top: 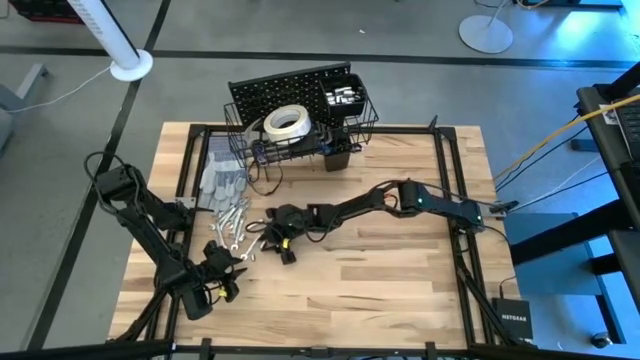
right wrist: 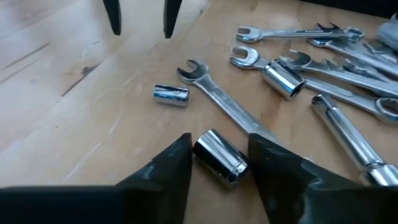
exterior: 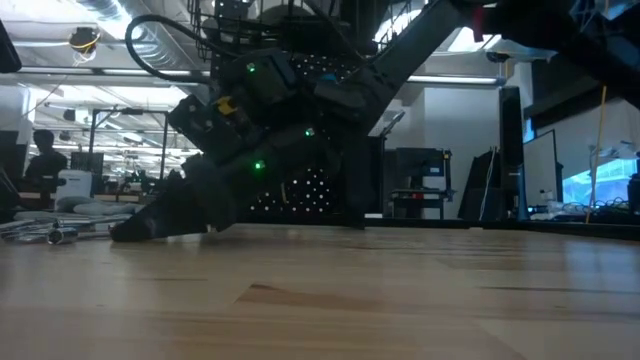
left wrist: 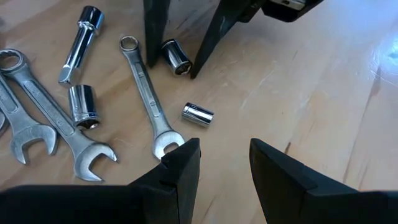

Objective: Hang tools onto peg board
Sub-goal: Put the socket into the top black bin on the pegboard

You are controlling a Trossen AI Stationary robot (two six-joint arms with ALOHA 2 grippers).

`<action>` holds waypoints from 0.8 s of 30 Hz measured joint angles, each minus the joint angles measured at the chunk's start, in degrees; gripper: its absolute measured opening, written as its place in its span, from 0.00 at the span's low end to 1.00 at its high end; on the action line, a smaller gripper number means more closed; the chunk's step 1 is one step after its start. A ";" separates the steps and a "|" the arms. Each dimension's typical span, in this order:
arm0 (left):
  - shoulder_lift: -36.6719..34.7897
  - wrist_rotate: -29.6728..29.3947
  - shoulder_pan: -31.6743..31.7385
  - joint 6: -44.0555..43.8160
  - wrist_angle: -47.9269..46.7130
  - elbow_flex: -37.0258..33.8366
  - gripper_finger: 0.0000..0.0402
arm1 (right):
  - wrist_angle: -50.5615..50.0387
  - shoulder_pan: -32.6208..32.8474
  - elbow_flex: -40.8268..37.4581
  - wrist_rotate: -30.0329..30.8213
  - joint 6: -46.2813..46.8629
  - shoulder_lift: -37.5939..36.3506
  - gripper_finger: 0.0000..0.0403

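Your right gripper (right wrist: 219, 163), at the frame's lower middle, has its fingers around but not clearly gripping a socket (right wrist: 221, 157): smooth, hard, heavy steel that rolls, so take it across the round side; left gripper (left wrist: 224, 163) waits part-open.

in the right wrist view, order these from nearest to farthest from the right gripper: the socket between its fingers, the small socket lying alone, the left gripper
1. Socket, between the right gripper's fingers.
2. Small socket, alone on the bare wood, beside a wrench head.
3. Left gripper, farthest, across the table at the picture's edge.
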 joint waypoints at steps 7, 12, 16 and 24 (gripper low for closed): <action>0.02 -0.91 0.00 -0.45 0.13 0.00 0.33 | -3.48 0.61 -0.04 1.83 -0.89 -0.69 0.17; 0.02 -2.40 0.00 -1.39 0.69 0.00 0.33 | -6.24 2.29 -0.41 7.07 -1.76 -3.44 0.16; 0.02 -2.44 0.00 -1.53 1.22 0.00 0.33 | -12.50 4.32 -0.66 12.17 -2.38 -7.88 0.16; 0.02 -2.62 0.00 -1.53 1.47 0.00 0.33 | -27.03 9.84 -0.48 23.17 -2.50 -22.97 0.16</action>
